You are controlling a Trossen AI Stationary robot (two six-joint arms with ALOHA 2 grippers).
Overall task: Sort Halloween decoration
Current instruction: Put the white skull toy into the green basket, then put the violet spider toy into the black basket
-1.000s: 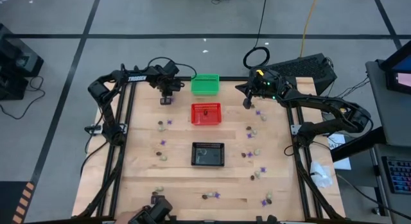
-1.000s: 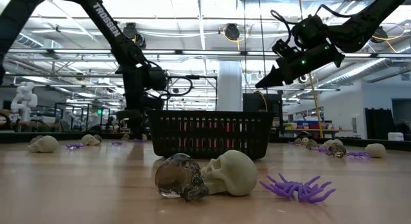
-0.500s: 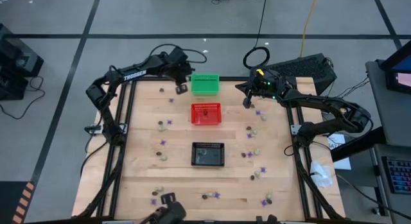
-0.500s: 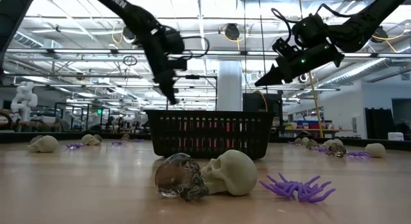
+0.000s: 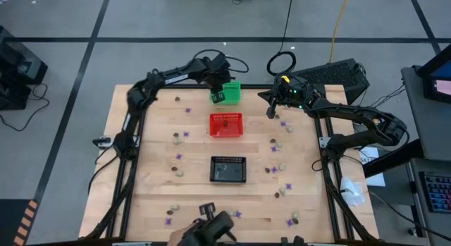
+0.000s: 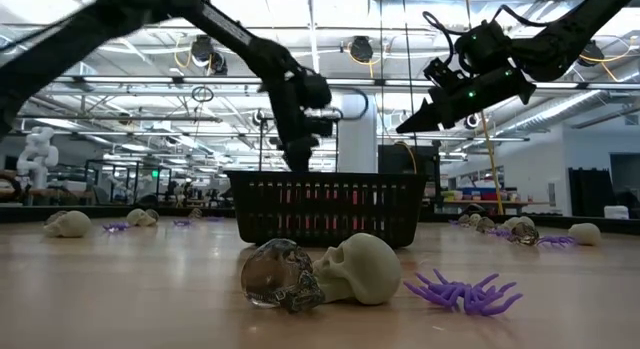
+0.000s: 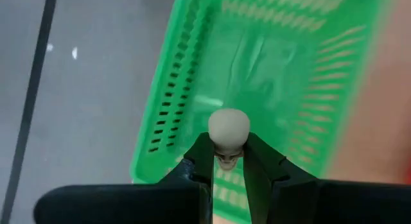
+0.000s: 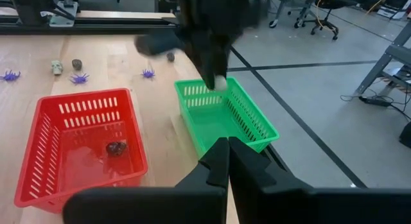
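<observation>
left arm swung over green basket (image 7: 270,63) (cream skull (image 7: 228,131) pinched)

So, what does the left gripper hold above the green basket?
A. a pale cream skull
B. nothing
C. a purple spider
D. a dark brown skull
A: in the left wrist view the left gripper pinches a pale cream skull between its fingers, right over the green basket.
</observation>
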